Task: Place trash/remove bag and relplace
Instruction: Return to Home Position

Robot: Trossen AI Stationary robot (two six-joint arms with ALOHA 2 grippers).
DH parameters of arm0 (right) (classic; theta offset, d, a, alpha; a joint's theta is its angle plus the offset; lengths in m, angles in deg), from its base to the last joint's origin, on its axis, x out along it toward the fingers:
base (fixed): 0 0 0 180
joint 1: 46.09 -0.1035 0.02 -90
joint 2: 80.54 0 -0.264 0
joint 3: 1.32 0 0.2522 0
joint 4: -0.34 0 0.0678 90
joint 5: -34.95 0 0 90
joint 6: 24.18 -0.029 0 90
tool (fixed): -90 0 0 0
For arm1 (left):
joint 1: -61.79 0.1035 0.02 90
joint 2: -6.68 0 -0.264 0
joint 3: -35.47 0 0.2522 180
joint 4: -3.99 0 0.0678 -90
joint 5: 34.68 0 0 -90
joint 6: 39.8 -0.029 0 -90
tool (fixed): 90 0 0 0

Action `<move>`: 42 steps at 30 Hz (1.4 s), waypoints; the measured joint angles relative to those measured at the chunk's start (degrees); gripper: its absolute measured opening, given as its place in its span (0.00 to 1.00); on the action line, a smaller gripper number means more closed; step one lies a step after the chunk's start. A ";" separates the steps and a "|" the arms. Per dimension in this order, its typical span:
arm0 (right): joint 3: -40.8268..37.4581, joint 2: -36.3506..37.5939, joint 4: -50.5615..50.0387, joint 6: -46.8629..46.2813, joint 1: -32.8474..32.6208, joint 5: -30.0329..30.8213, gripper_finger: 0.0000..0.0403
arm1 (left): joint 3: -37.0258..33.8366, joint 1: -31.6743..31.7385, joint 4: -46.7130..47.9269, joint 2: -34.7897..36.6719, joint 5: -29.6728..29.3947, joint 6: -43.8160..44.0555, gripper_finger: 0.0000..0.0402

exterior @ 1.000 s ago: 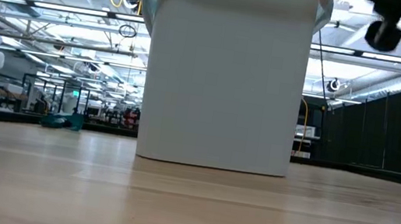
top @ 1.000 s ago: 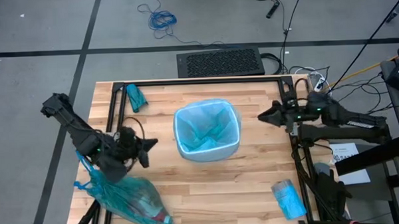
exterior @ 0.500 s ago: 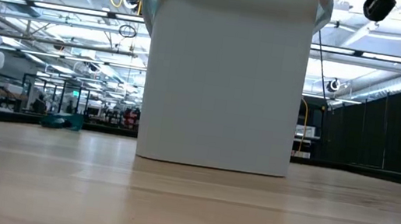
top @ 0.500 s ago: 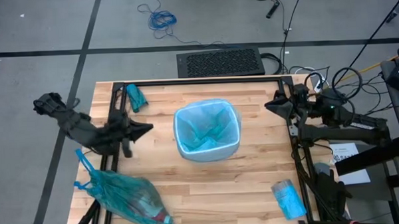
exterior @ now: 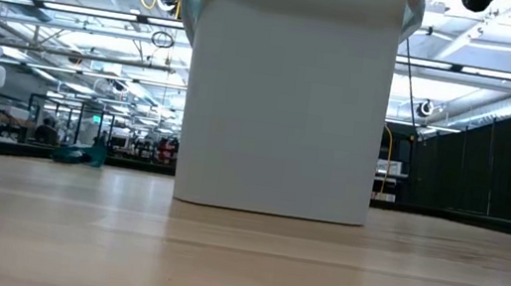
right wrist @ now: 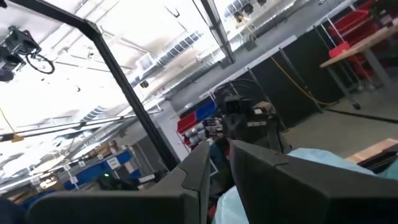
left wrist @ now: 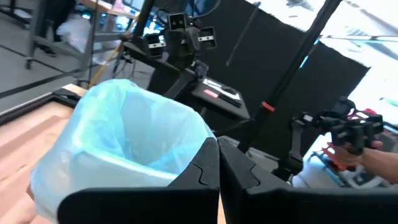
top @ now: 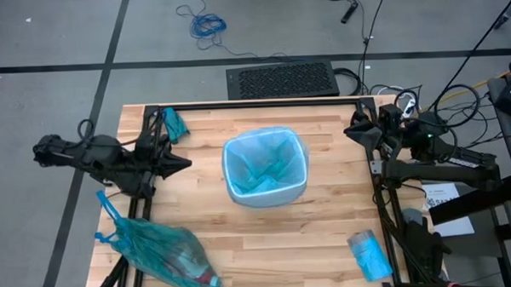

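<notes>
Both arms pulled back since a second ago: left gripper [top: 181, 163] shut, empty, at left edge; right gripper [top: 350, 132] nearly shut, empty, at right edge. Full bag [top: 161, 253] tied, front-left corner. Bin [top: 266, 168] centre, freshly lined. Task looks done.

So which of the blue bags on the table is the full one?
The tied bag at the table's near left corner, bulging with trash; the others are small flat wads, plus the bin's liner.

two matte black jointed arms [top: 111, 159], angular black finger blocks [left wrist: 205, 180], loose dark cables looped near right arm [top: 426, 142].
</notes>
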 joint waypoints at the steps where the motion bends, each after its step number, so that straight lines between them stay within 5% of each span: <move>1: 0.00 0.00 -0.08 -0.28 0.00 -0.04 0.14 | -1.68 1.23 -1.16 1.26 2.04 0.07 0.00; 5: 0.00 0.00 -0.39 -1.65 0.00 -0.24 0.14 | -7.02 5.45 -3.52 6.37 6.56 -0.22 0.00; 20: 0.00 0.00 -15.80 -5.48 -0.13 -0.42 0.14 | -8.15 8.37 8.32 19.17 -1.34 -4.31 0.00; 34: -0.68 1.69 -7.42 9.20 -0.13 -0.31 0.09 | -8.22 8.37 17.51 21.59 4.84 -0.96 0.00; 38: -5.94 3.14 -3.77 7.88 -0.13 -0.31 0.03 | -12.62 8.37 16.05 25.78 4.86 0.86 0.00; 42: -15.27 4.64 11.10 4.17 -0.13 -0.17 0.00 | -18.33 8.37 13.06 30.52 4.88 4.00 0.00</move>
